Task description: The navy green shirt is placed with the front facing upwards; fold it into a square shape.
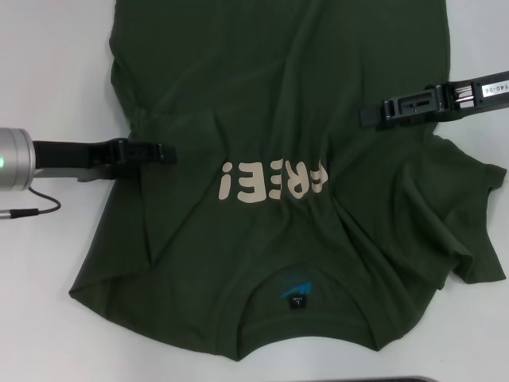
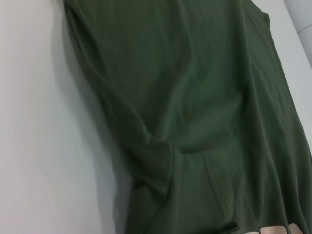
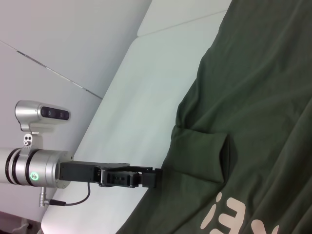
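Green shirt spread front-up across the white table, far hem cut off, left gripper open over its bunched left edge, right gripper above the right side, grip unclear.

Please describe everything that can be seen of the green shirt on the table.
The navy green shirt is a dark olive short-sleeved T-shirt of soft, cotton-like cloth. It lies front up on the white table, collar toward the robot, with cream letters across the chest and a small blue neck label inside the collar. The cloth is wrinkled. Its left sleeve is folded in over the body. The left gripper and the right gripper are at its two sides.
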`<state>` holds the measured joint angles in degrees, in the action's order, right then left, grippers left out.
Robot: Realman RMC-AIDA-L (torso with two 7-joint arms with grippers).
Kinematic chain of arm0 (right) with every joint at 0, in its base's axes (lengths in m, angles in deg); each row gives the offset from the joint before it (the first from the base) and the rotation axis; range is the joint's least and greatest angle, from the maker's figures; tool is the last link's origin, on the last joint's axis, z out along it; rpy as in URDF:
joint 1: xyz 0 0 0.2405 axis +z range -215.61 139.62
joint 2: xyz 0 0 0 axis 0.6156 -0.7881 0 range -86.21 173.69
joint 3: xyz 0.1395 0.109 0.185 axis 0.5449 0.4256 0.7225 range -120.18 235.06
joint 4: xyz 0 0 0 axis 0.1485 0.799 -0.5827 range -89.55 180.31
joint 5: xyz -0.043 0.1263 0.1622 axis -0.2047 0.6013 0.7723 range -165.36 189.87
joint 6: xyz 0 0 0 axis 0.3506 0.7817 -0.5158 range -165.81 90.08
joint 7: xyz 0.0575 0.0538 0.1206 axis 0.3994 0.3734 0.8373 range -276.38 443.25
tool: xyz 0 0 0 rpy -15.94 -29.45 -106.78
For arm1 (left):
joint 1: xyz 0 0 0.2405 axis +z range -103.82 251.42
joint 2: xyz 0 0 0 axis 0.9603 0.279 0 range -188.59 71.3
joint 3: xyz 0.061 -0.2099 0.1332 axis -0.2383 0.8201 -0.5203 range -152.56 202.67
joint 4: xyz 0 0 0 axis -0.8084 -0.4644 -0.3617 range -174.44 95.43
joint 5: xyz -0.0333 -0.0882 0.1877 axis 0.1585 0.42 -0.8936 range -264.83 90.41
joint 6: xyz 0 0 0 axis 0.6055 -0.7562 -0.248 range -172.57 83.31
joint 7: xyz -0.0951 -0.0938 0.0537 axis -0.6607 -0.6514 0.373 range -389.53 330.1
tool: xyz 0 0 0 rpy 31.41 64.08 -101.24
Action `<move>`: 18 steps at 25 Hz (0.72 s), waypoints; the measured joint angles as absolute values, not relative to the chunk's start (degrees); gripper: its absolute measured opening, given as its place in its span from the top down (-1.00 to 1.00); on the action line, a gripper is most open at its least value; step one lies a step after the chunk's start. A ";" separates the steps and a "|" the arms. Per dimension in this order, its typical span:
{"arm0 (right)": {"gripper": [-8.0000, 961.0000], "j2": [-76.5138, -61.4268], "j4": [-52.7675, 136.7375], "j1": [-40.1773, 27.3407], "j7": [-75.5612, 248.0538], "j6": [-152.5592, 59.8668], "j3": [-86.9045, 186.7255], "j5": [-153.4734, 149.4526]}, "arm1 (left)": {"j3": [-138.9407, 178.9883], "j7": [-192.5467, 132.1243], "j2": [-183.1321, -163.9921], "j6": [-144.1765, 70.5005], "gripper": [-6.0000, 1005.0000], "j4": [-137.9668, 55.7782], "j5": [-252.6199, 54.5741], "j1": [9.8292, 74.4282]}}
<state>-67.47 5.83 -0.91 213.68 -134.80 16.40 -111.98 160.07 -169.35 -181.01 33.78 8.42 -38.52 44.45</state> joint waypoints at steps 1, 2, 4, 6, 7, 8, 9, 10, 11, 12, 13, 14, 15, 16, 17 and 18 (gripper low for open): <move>-0.53 -67.47 5.83 -0.91 213.68 -134.80 16.39 -111.98 | 159.38 -169.28 -181.19 33.48 -0.73 8.41 -38.52 44.50; -0.53 -67.47 5.83 -0.91 213.68 -134.80 16.40 -111.97 | 159.38 -169.28 -181.19 33.48 -0.73 8.41 -38.52 44.50; -0.53 -67.43 5.83 -0.91 213.68 -134.80 16.40 -111.93 | 158.93 -169.27 -181.32 33.32 -0.73 8.36 -38.52 44.52; -0.53 -67.42 5.83 -0.91 213.68 -134.80 16.40 -111.92 | 158.79 -169.26 -181.47 33.31 -0.73 8.31 -38.52 44.52; -0.53 -67.42 5.83 -0.94 213.68 -134.80 16.39 -111.92 | 158.78 -169.26 -181.53 33.31 -0.73 8.31 -38.52 44.52; -0.53 -67.42 5.83 -1.00 213.68 -134.80 16.39 -111.92 | 158.78 -169.25 -181.55 33.31 -0.73 8.30 -38.52 44.51; -0.53 -67.42 5.83 -1.07 213.68 -134.80 16.40 -111.92 | 158.78 -169.25 -181.58 33.31 -0.73 8.30 -38.52 44.50; -0.53 -67.42 5.83 -1.10 213.68 -134.80 16.39 -111.93 | 158.78 -169.25 -181.58 33.31 -0.73 8.30 -38.52 44.50; -0.53 -67.43 5.83 -1.14 213.68 -134.81 16.40 -111.92 | 158.76 -169.34 -181.61 33.31 -0.73 8.30 -38.52 44.55; -0.53 -67.43 5.83 -1.14 213.66 -134.80 16.40 -111.93 | 158.76 -169.38 -181.61 33.31 -0.71 8.30 -38.52 44.55; -0.53 -67.43 5.83 -1.16 213.64 -134.80 16.39 -111.92 | 158.74 -169.53 -181.61 33.33 -0.68 8.30 -38.52 44.57; -0.53 -67.44 5.83 -1.18 213.62 -134.80 16.40 -111.92 | 158.71 -169.89 -181.61 33.41 -0.66 8.30 -38.52 44.56; -0.53 -67.44 5.83 -1.22 213.62 -134.80 16.40 -111.92 | 158.70 -170.40 -181.56 33.59 -0.63 8.30 -38.60 44.53; -0.53 -67.44 5.83 -1.24 213.61 -134.81 16.40 -111.92 | 158.65 -171.33 -181.45 33.99 -0.61 8.31 -38.85 44.41; -0.53 -67.44 5.83 -1.26 213.61 -134.82 16.41 -111.92 | 158.44 -172.05 -181.29 34.54 -0.58 8.44 -39.30 44.25; -0.53 -67.44 5.83 -1.26 213.61 -134.84 16.46 -111.91 | 158.21 -172.69 -181.15 35.06 -0.56 8.68 -39.82 44.09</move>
